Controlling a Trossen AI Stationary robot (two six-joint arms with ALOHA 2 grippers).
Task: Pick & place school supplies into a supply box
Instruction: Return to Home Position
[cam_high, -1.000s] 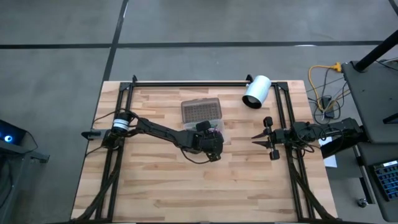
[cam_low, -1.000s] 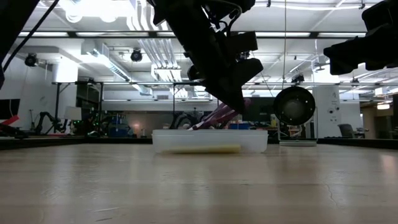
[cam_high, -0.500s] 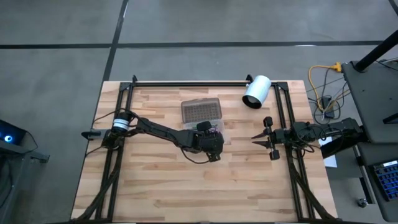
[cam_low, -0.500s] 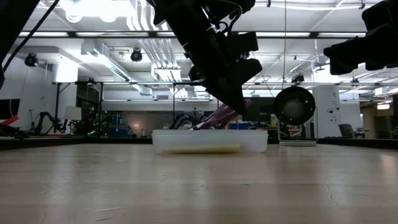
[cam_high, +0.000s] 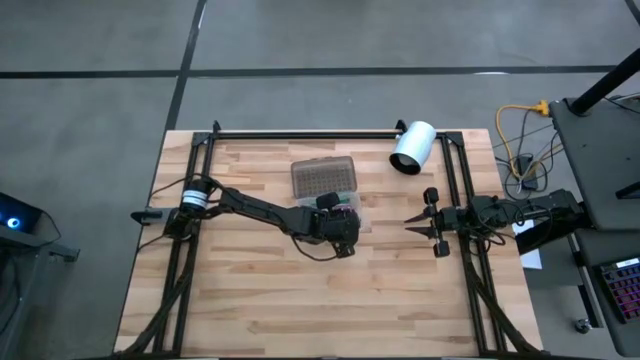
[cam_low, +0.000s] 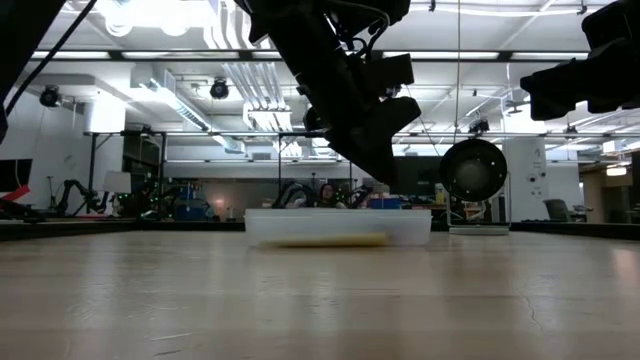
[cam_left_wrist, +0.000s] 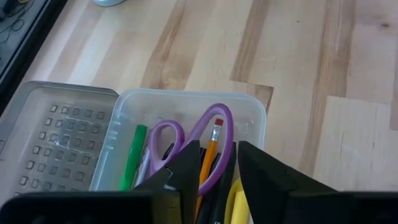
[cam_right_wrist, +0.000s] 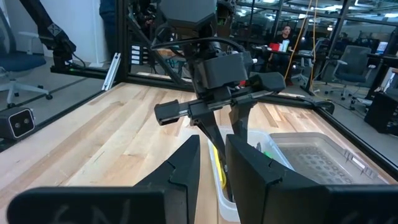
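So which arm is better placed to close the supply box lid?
Left, probably: its jaws hang open directly over the supply box, beside the flipped-open lid, while the right arm is parked at the table's right edge.

From my station, the table (cam_high: 250, 290) is pale wood planks, with dark rails (cam_high: 300, 133) along its left, right and far edges. The clear box (cam_low: 337, 226) sits flat on the wood. Its grey lid (cam_high: 324, 178) lies open, touching the box's far side. Beyond the box and to its right, a white cylinder (cam_high: 412, 147) lies by the far rail.
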